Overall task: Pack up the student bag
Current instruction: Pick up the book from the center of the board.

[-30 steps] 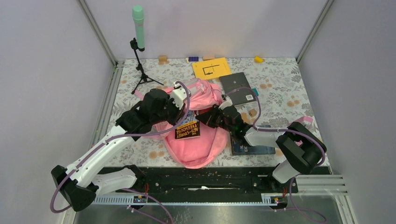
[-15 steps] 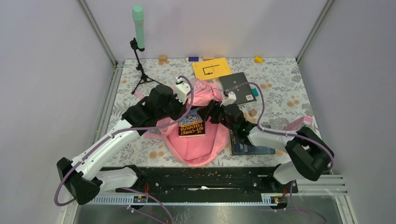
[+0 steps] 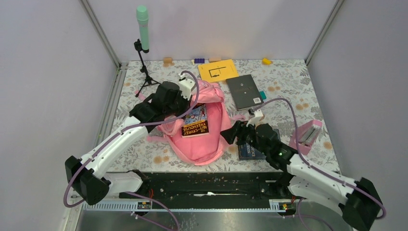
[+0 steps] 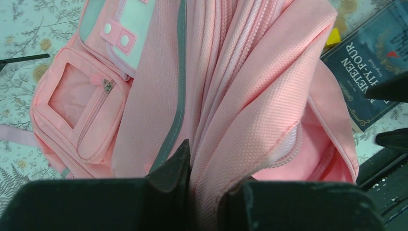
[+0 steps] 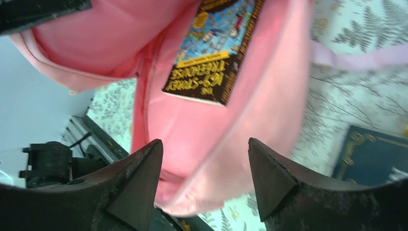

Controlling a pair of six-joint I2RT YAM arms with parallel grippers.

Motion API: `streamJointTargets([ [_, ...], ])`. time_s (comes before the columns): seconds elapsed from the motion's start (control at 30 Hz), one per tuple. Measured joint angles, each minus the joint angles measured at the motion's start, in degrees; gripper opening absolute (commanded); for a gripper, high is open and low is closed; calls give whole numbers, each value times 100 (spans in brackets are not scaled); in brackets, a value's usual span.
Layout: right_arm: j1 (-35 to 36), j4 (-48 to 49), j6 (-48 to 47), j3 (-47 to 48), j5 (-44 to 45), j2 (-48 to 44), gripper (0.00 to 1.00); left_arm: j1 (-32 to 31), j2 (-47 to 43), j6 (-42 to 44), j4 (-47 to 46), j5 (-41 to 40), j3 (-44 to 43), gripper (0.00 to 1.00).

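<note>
The student bag point(image 3: 199, 144) lies in the middle of the floral table point(image 3: 288, 96), its top toward the back wall and its mouth pulled open. The left gripper point(image 4: 207, 179) is pinched tight on a fold of the pink fabric at the upper edge, holding that flap up. 1 item is as good as packed, I'd say: the Treehouse book point(image 3: 195, 122) lies face-up in the opening with pink cloth around it, though I cannot tell how deep it sits or whether it would stay put if the flap dropped.

The right gripper point(image 5: 204, 154) has its jaws spread apart with nothing between them. It hangs just beside the bag's right side, above a dark blue book point(image 3: 248, 152) that lies flat on the table against the bag.

So the job looks well short of half done. Left outside, besides the blue book, are a dark grey book point(image 3: 244, 91) and a yellow sheet point(image 3: 217, 70) further back, and a small pink pencil case point(image 3: 308, 134) off to the right – 4 things in all, if every one is meant to go in. The blue book looks the likeliest next candidate, being right under the free gripper. The bag is not zipped.
</note>
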State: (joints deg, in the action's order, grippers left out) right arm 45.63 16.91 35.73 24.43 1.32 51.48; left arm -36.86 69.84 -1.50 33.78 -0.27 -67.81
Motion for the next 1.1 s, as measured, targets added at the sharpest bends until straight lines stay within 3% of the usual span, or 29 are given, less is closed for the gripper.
streamJointTargets([
  [0.13,7,-1257,-168,-44,435,-837,70,50,-9,22,-13,-149,44,0],
  [0.3,22,-2531,-223,-57,1158,-861,70,57,-57,96,13,-409,101,0],
  [0.53,326,-3482,-249,319,2184,363,77,85,-232,144,61,-560,186,0],
  [1.1,365,-3488,-439,2275,3421,3595,94,98,-409,184,210,-595,238,0],
])
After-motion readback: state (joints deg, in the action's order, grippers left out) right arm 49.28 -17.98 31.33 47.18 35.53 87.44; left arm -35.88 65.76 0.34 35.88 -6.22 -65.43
